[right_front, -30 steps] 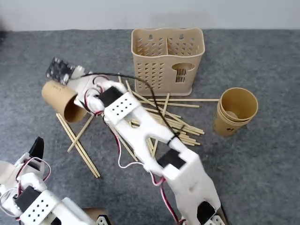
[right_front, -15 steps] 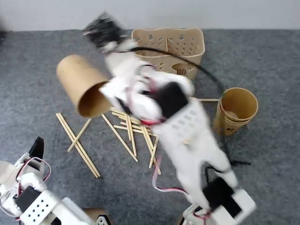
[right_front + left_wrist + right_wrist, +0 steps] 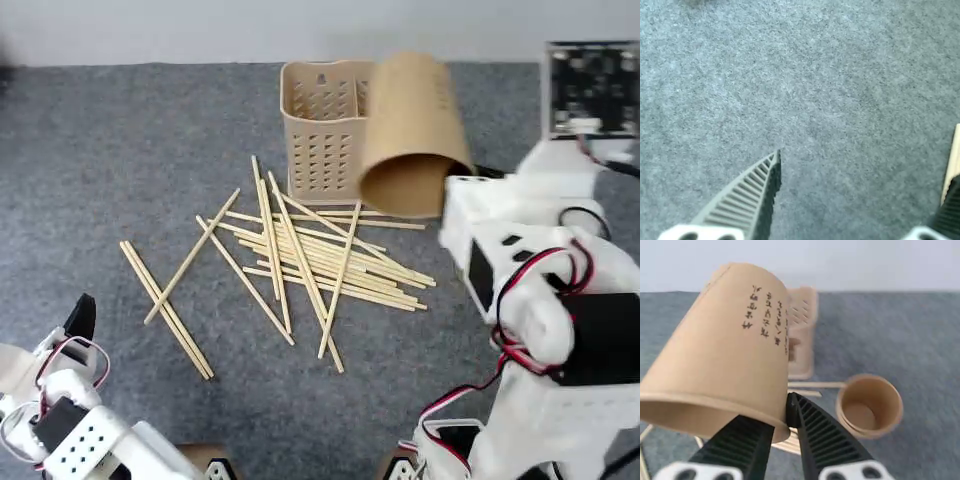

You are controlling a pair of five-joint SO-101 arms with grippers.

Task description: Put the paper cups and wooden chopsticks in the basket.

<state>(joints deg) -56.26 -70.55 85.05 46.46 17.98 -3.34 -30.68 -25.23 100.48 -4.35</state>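
Right gripper [image 3: 789, 401]: clamped on the rim of one paper cup [image 3: 725, 365], one finger outside the wall and one at the mouth, the jaws nearly together with only the cup wall between them. The cup is held clear of the bench [image 3: 100, 150] and tilted well off upright, with its mouth turned down and towards the arm. In the high view it overlaps the right half of the basket [image 3: 325, 130]; whether it is directly above the basket or short of it cannot be told.

Basket: upright on the bench near the far edge, perforated walls, a divider inside. Its contents cannot be made out.

Stack of paper cups [image 3: 870, 405]: standing upright on the bench, mouth up, beside the basket and apart from it, as seen in the right wrist view.

Wooden chopsticks [image 3: 320, 260]: a loose heap lying flat on the bench in front of the basket, many crossing one another, the farthest ends close to the basket's base. A further few [image 3: 165, 310] lie apart to the side of the heap, nearer the left arm.

Left gripper [image 3: 865, 170]: fingers spread wide apart, nothing between them, low over bare bench at the near corner. The ends of two chopsticks lie just beside one finger; contact cannot be confirmed
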